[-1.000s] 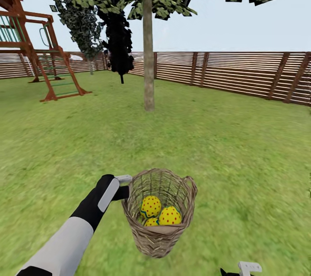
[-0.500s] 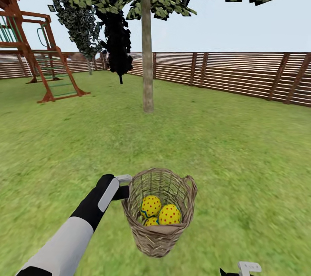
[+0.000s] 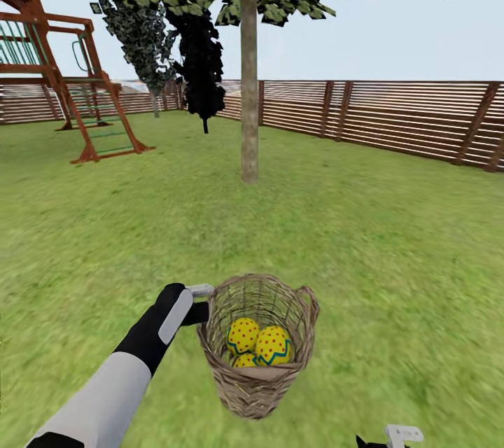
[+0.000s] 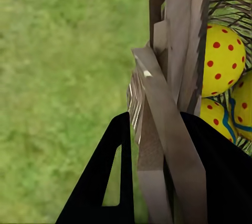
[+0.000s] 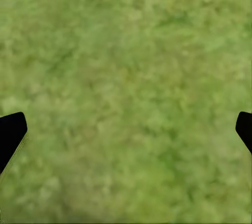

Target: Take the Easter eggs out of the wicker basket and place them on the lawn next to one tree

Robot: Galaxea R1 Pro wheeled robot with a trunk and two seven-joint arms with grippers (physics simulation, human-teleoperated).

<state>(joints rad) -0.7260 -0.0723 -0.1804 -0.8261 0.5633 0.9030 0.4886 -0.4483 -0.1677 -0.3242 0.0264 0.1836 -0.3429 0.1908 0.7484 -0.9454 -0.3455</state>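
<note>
A broad green grass lawn stretches to a brown slatted wooden fence. A tree with a straight pale grey-brown trunk stands well ahead, with a red-brown wooden play frame far off to the left. Near the robot, the left gripper is clamped on the rim of a round brown woven wicker basket, held above the grass. Inside lie three yellow Easter eggs with red dots. The right gripper hangs over bare grass, fingertips spread wide.
</note>
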